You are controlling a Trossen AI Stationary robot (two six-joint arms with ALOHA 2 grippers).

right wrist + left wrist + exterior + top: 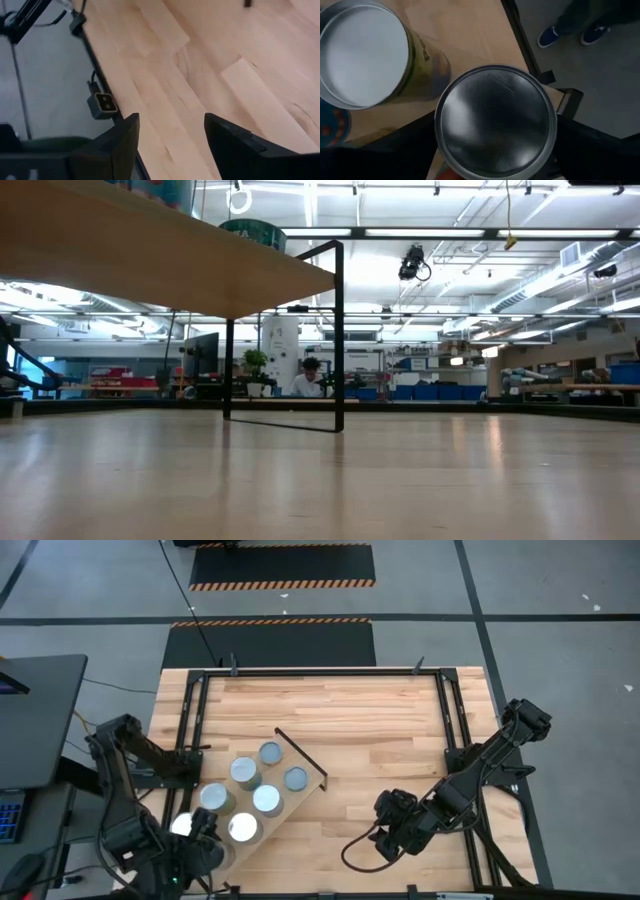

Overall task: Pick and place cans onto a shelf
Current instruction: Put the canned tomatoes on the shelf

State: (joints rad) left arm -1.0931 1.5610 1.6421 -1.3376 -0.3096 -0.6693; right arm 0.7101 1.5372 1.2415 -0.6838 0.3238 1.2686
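Note:
The shelf point(300, 772) is a light board with a black frame, lying slantwise on the left half of the table; the low view shows it raised on black legs point(338, 330). Several silver-topped cans point(266, 799) stand upright on it. My left gripper point(200, 840) is at the shelf's near left end, shut on one more can point(495, 120). A yellow-green labelled can point(362, 52) stands right beside it. My right gripper point(385, 840) is open and empty over bare table near the front edge, fingers apart in its wrist view point(170, 145). My left gripper holds the can between its two fingers, which show as dark shapes on either side of the can's wall point(547, 150). The fingers come from above and point down. The can stays upright, its silver top point(495, 115) facing up. What its base rests on is hidden.
A black metal frame point(455, 730) runs round the tabletop. A cable loops in the air by my right gripper point(355, 850). A laptop point(35, 710) sits off the table's left. A person's blue shoes point(570, 32) stand on the floor near the front edge.

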